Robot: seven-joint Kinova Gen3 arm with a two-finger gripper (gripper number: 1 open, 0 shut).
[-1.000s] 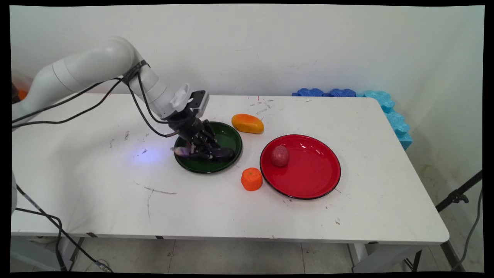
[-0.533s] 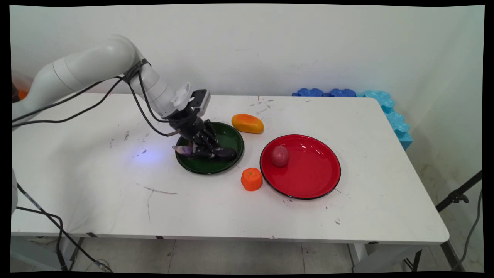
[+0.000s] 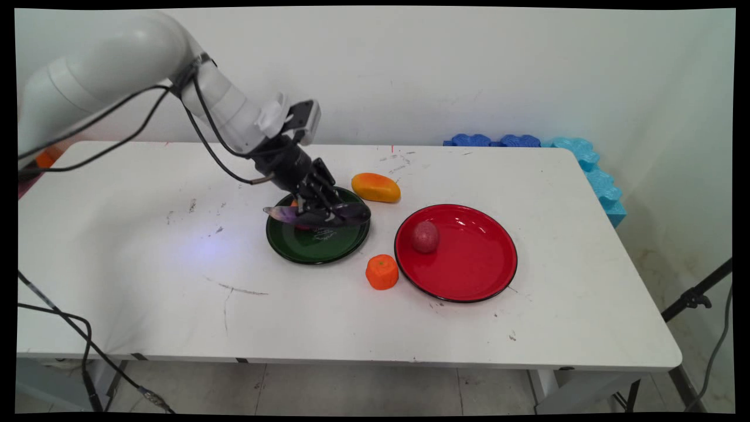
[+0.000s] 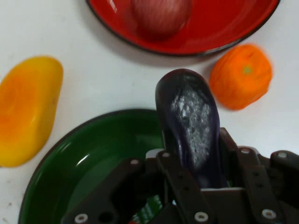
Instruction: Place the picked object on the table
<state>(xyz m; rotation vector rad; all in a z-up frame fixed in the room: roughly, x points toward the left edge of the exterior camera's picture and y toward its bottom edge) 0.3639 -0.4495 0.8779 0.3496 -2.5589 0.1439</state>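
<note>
Your main view looks down across the white table toward the wall; your hand view hangs close above the green plate, which both views share.

We see a white table carrying a green plate near its middle, a mango toward the far edge, a red plate rightward, and a carrot piece between the plates.

White rounded arm, black cables strapped alongside, black linkage tool, silver screws
</note>
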